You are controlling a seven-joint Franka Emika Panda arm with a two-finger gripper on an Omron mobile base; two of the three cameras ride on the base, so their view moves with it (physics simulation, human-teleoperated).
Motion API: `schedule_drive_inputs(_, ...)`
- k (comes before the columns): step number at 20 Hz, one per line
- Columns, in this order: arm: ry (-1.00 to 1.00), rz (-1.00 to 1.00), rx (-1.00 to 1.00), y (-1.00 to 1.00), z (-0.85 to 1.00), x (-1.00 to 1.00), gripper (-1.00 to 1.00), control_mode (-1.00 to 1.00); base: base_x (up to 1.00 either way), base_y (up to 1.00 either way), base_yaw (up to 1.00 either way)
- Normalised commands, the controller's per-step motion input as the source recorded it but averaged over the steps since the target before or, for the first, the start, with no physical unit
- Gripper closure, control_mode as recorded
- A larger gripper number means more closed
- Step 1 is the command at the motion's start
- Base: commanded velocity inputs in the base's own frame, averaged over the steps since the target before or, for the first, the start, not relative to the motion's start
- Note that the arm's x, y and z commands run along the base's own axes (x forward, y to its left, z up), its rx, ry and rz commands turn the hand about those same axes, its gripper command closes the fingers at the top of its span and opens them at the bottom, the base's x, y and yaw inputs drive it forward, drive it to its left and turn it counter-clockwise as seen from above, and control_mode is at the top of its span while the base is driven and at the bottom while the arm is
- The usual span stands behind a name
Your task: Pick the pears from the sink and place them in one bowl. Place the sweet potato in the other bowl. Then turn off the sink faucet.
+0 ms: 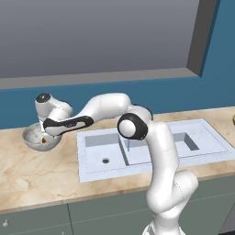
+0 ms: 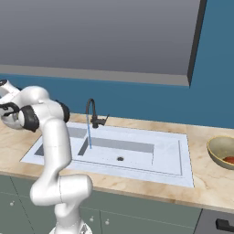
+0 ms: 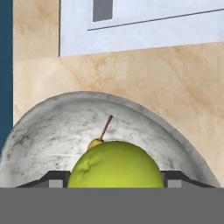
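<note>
Nearest the lens in the hand view, the yellow-green pear (image 3: 114,164) sat at bottom centre between the two dark fingertips of the gripper (image 3: 114,180), whose jaws were closed against its sides. Behind it curved the speckled wall of the grey bowl (image 3: 52,131), so the pear was poised over that bowl's hollow; the step in hand appeared to be delivery of this pear, and the next move would call for parting the jaws and lifting clear. In the left base view the same bowl (image 1: 32,137) stood at middle left on the counter, with a small brownish item inside, too small to name. Farther off lay the sink (image 2: 137,157), where water ran from the faucet (image 2: 93,112). At the right edge, the second bowl (image 2: 218,147) held a reddish piece, probably the sweet potato (image 2: 230,159).
</note>
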Motion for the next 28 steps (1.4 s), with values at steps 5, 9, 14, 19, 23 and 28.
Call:
schedule_drive_inputs(5,0.00,0.07,-0.05,0.00,-0.19,0.12,1.00,-1.00,0.00,0.00,0.00)
schedule_drive_inputs(9,0.00,0.07,-0.03,0.00,-0.13,0.11,1.00,-1.00,0.00,0.00,0.00)
schedule_drive_inputs(14,0.00,0.09,-0.01,0.00,-0.11,0.26,1.00,-1.00,0.00,0.00,0.00)
schedule_drive_inputs(19,0.00,0.11,-0.01,0.00,-0.07,0.46,1.00,-1.00,0.00,0.00,0.00)
schedule_drive_inputs(23,0.00,0.10,0.00,-0.03,0.00,0.19,-1.00,-1.00,0.00,0.00,0.00)
schedule_drive_inputs(28,-0.01,0.10,0.00,-0.36,0.00,-0.02,-1.00,-1.00,0.00,0.00,0.00)
